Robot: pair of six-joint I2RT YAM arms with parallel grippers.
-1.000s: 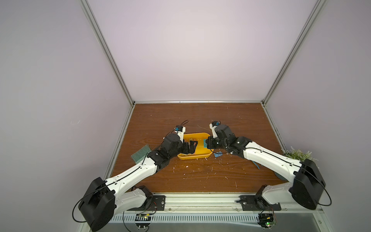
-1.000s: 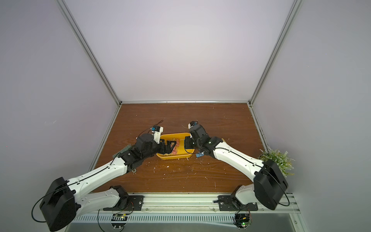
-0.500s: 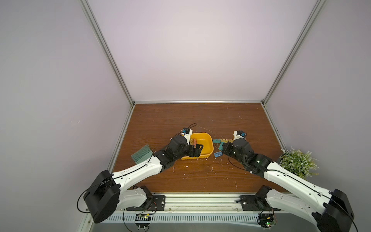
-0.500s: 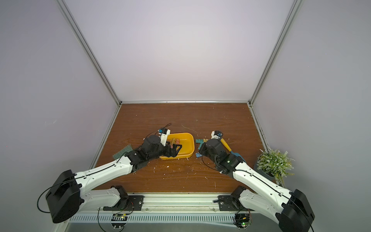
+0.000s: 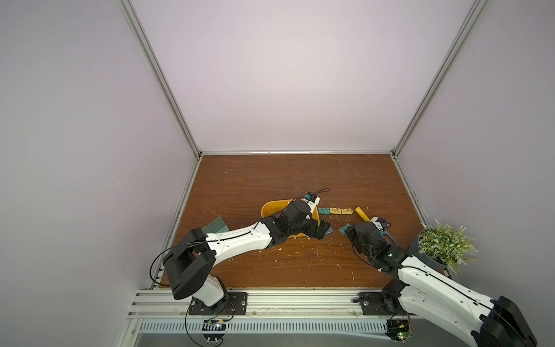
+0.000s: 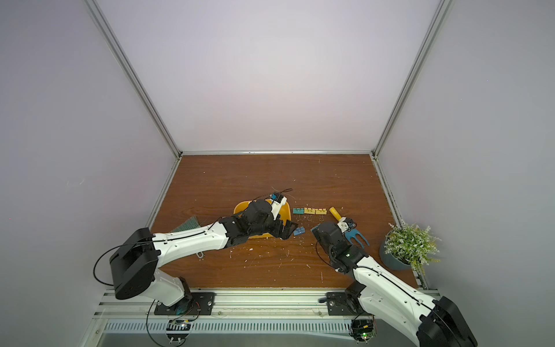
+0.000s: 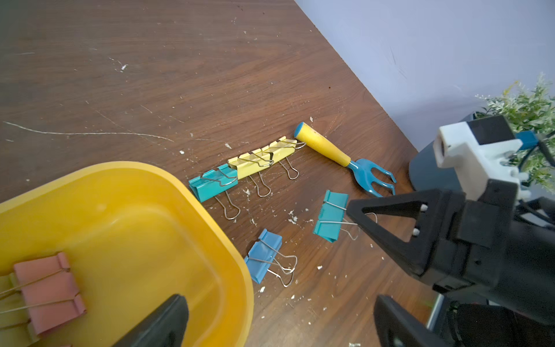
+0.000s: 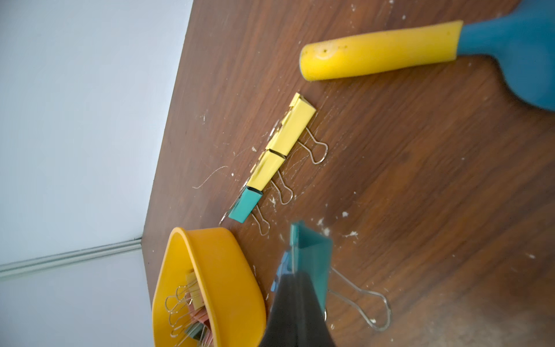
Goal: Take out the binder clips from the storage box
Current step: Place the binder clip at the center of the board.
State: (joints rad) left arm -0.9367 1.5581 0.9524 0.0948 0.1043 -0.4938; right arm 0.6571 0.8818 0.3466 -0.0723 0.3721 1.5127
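Observation:
The yellow storage box [image 5: 270, 207] [image 7: 192, 195] still holds binder clips, among them a pink one [image 7: 48, 291]. On the wood to its right lie a teal clip [image 7: 213, 186] and two yellow clips [image 7: 249, 165] in a row, and a blue clip [image 7: 264, 255] [image 6: 298, 230] closer. My left gripper [image 5: 319, 231] [image 7: 279, 324] is open, straddling the box's right rim with nothing between its fingers. My right gripper [image 6: 315, 231] [image 8: 295, 275] is shut on a teal clip [image 8: 312, 255] [image 7: 330, 216] held above the table.
A yellow-handled blue garden fork [image 5: 362, 214] [image 7: 324, 147] lies just beyond the right gripper. A potted plant [image 5: 444, 243] stands at the right edge. A green brush [image 5: 214, 225] lies by the left arm. White scraps are scattered over the wood.
The right arm has swung from the box out to the right, carrying the teal clip down toward the table. The left gripper has moved right across the box to its right rim.

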